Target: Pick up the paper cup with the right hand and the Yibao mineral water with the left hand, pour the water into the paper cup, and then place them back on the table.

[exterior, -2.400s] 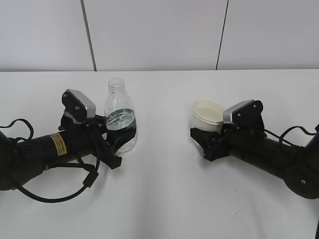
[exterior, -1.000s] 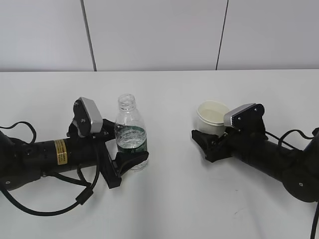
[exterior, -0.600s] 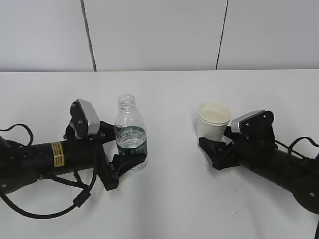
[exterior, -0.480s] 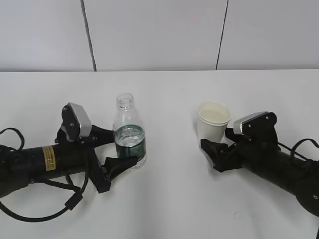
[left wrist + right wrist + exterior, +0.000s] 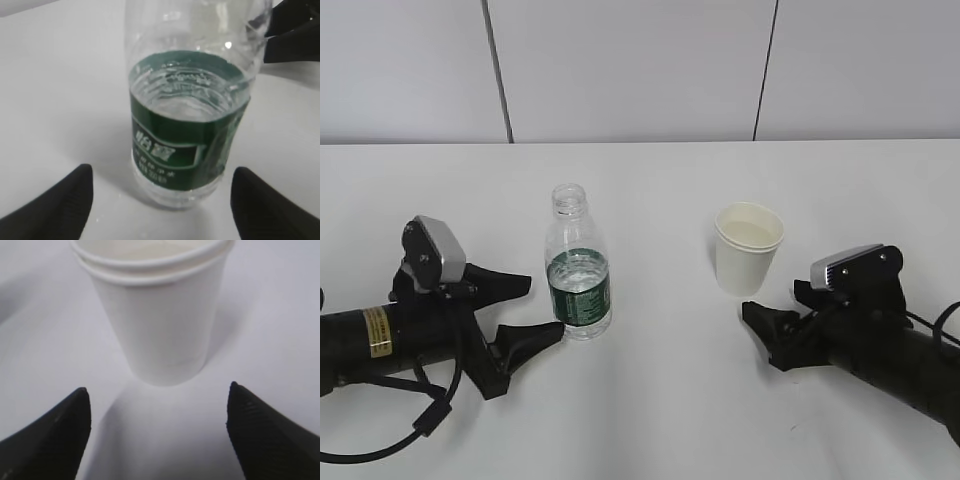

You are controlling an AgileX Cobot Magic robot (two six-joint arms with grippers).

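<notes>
The Yibao mineral water stands upright on the white table, capless, with water about level with its green label; it fills the left wrist view. My left gripper is open and empty, just left of the bottle, not touching it. The paper cup stands upright right of centre, and shows close in the right wrist view. My right gripper is open and empty, just in front of and right of the cup, apart from it.
A grey panelled wall runs behind the table's far edge. Black cables loop beside the left arm. The right gripper's black fingers show behind the bottle in the left wrist view.
Both grippers have let go and drawn back: the left away to the left from the bottle, the right toward the front right from the cup. Bottle and cup stay standing.
</notes>
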